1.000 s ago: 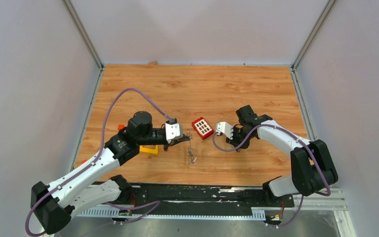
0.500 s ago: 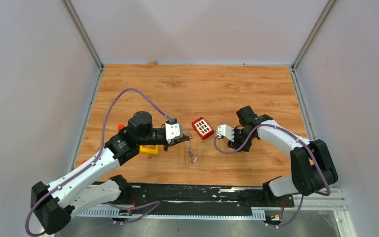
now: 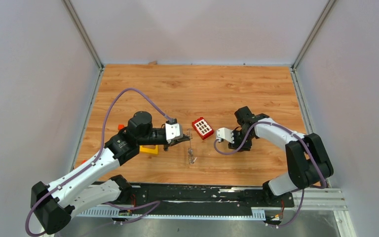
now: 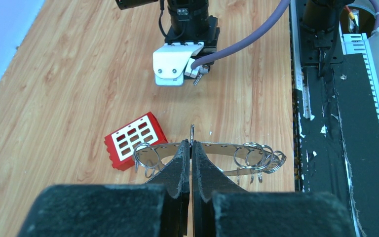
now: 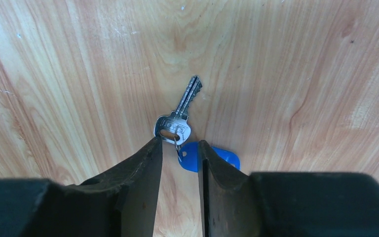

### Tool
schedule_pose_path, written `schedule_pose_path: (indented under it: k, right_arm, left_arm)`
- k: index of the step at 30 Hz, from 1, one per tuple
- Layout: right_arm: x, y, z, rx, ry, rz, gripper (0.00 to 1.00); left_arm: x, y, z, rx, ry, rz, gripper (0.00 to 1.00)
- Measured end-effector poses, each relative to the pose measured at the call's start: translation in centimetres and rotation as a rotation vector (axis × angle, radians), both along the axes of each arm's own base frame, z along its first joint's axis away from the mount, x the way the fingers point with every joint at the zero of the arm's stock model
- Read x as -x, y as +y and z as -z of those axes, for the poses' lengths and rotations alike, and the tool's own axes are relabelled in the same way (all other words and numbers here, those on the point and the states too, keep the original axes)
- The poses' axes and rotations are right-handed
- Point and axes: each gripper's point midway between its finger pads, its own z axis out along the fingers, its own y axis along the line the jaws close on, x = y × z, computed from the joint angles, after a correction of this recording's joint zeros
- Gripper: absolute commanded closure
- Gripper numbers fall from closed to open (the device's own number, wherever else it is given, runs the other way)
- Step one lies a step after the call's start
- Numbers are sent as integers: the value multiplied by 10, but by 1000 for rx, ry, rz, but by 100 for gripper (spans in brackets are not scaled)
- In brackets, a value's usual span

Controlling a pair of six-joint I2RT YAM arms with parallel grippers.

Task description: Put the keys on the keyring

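Left jaws tight on the keyring (image 4: pixel 222 145), wrist level; right jaws apart, nose-down astride the blue-tagged key (image 5: pixel 179 117).

Plain pale grey walls (image 3: pixel 197 29) stand around a light brown wooden table top (image 3: pixel 197 89) with silver corner posts (image 3: pixel 84 34).

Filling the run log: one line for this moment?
left gripper: shut on keyring, level | right gripper: open over key | key: blue-tagged, on table | threading: not started
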Motion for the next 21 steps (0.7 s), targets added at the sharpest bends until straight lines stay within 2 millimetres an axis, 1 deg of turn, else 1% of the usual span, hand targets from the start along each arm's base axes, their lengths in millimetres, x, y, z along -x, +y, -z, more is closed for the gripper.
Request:
schedule_pose_path:
  k: [8, 14, 18, 21]
  right_arm:
    - [-1, -3, 2, 17, -2, -14, 93]
    - [-4, 0, -3, 9, -7, -14, 98]
    - [-6, 5, -18, -28, -33, -17, 100]
    - [-8, 12, -31, -70, -55, -19, 100]
  left_arm:
    - [0, 0, 0, 0, 0, 0, 100]
    - [0, 0, 0, 0, 0, 0, 100]
    - [0, 0, 0, 0, 0, 0, 100]
    - [0, 0, 0, 0, 0, 0, 100]
